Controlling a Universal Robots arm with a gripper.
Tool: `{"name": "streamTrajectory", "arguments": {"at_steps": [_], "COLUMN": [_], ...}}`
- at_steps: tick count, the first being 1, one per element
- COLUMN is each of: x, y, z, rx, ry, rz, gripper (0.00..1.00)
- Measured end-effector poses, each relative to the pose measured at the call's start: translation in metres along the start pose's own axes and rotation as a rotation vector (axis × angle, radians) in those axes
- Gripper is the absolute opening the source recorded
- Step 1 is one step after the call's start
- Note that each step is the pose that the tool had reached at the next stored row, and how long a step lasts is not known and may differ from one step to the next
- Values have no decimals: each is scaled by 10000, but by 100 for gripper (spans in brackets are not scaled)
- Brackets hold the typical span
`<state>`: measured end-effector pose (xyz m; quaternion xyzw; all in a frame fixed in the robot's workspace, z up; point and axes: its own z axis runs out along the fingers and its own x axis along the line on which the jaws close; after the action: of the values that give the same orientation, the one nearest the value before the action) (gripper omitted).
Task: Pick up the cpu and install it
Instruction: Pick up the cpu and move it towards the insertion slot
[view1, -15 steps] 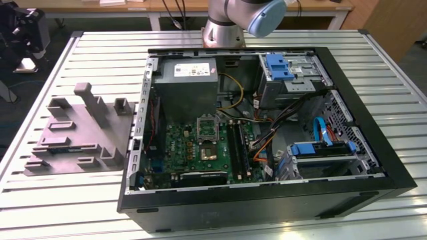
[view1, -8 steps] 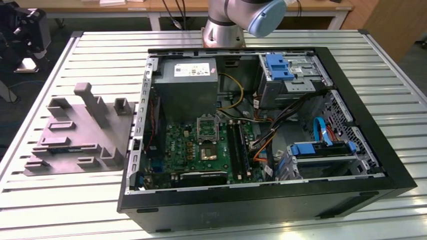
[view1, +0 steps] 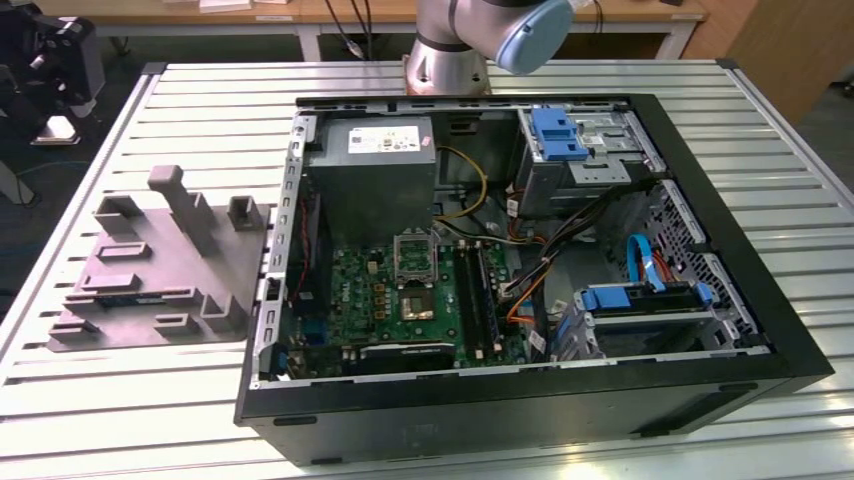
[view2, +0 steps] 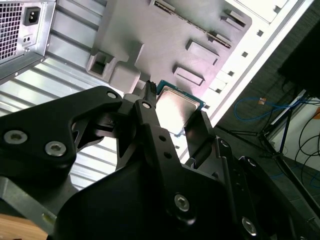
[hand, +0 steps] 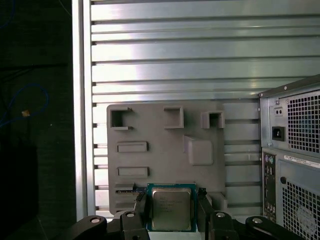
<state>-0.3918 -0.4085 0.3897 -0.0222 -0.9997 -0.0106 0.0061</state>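
**Here, the cpu is clamped in the gripper above the tray**

Plainly, in both wrist views the gripper (hand: 171, 200) (view2: 175, 112) is closed narrow on the cpu (hand: 171, 214) (view2: 176, 104). One black finger presses each of two opposite edges, and the fingers (hand: 141, 212) (view2: 150, 117) touch the chip's thin green rim. The cpu's silvery metal top faces the cameras and lies flat between the fingers.

Behind the chip lies the grey moulded tray (hand: 160, 150) (view2: 150, 45) with its raised blocks and pockets. The cpu looks large against it, so it is held clear of the tray and not seated in any pocket.

The tray rests on the ribbed metal desk (hand: 175, 50) (view2: 65, 65). The case (hand: 295, 150) (view2: 20, 30) stands just beside it, showing its vented rear panel and power inlet.

In the exterior view the case (view1: 534, 400) lies open on the desk (view1: 134, 400), with the tray (view1: 147, 280) beside it on the exterior view's left. Inside is a green board (view1: 380, 300), and a metal-framed socket (view1: 418, 305) with a dark centre sits near its middle. The arm (view1: 461, 40) has its base at the far edge of the desk, behind the case
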Motion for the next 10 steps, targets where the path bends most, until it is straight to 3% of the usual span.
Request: {"name": "streamTrajectory", "arguments": {"at_steps": [10], "x": [-22], "y": [1], "z": [-1], "rx": [0], "ry": [1], "rz": [0], "gripper": [47]}}
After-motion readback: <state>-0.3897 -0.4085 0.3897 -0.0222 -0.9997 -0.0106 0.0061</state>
